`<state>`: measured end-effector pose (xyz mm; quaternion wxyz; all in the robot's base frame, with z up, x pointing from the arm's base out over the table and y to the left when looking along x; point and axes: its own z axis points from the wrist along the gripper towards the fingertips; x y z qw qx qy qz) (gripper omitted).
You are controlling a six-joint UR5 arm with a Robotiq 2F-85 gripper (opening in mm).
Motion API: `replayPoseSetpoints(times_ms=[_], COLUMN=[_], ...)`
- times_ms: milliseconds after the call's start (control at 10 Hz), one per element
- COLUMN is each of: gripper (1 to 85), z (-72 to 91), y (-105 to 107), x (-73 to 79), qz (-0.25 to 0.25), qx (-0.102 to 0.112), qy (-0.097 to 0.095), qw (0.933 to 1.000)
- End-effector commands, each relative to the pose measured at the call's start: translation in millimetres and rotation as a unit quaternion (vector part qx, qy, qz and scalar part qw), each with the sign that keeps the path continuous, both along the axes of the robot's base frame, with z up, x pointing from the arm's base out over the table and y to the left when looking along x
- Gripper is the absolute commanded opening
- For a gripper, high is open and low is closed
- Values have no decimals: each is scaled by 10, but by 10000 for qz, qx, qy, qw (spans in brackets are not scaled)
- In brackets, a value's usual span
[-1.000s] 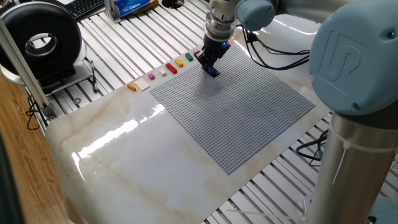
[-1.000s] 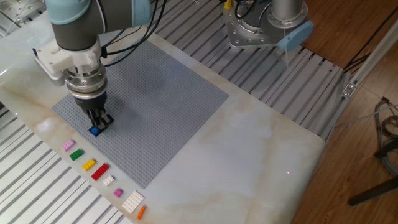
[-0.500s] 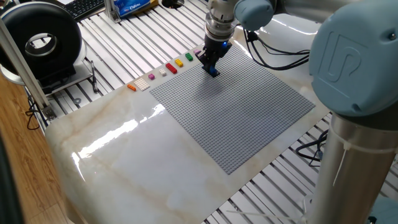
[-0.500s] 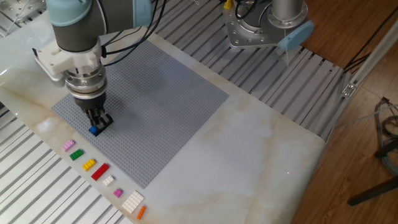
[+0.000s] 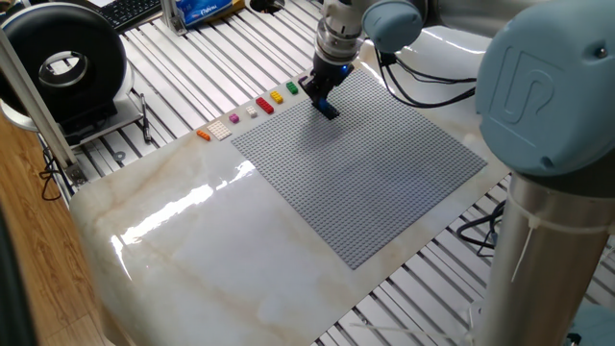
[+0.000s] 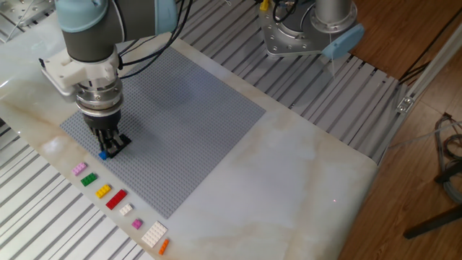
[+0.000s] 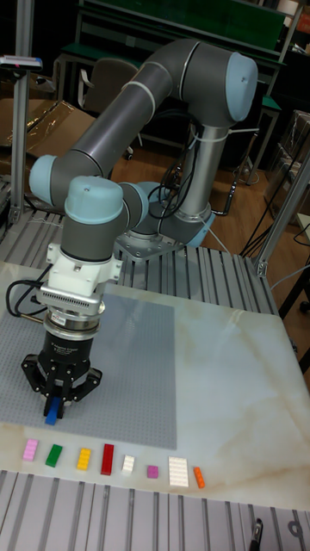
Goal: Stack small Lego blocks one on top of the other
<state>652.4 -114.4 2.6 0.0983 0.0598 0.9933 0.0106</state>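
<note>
My gripper [image 5: 323, 99] [image 6: 108, 144] [image 7: 57, 400] points straight down over the near-left corner of the grey baseplate [image 5: 384, 183] [image 6: 180, 123], shut on a small blue Lego block [image 5: 330, 111] [image 6: 103, 154] [image 7: 52, 414] that sticks out below the fingertips, at or just above the studs. A small pink-purple block [image 6: 137, 224] [image 7: 152, 471] lies in the row of loose bricks beside the plate. I cannot pick out a black block against the black fingers.
The row along the plate's edge holds a pink brick [image 6: 79, 168], a green one [image 6: 89, 179], a yellow one [image 6: 103, 191], a red one [image 6: 115, 199], white ones and an orange one [image 6: 164, 246]. Slatted metal surrounds the marble top. A black ring light [image 5: 62, 67] stands far left.
The gripper with the blue block has moved slightly down. Nothing else has moved.
</note>
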Motion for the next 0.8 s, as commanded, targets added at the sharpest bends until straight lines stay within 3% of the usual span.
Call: replayPoseSetpoints(times_ms=[0, 300, 500, 700], gripper=[117, 77, 57, 50], z=[2, 130, 114, 69], y=[15, -86, -104, -15], x=[-1, -129, -87, -52], qz=[-50, -80, -120, -148], qx=[144, -4, -204, -83], qy=[-11, 127, 101, 72], qw=[9999, 9999, 9997, 9998])
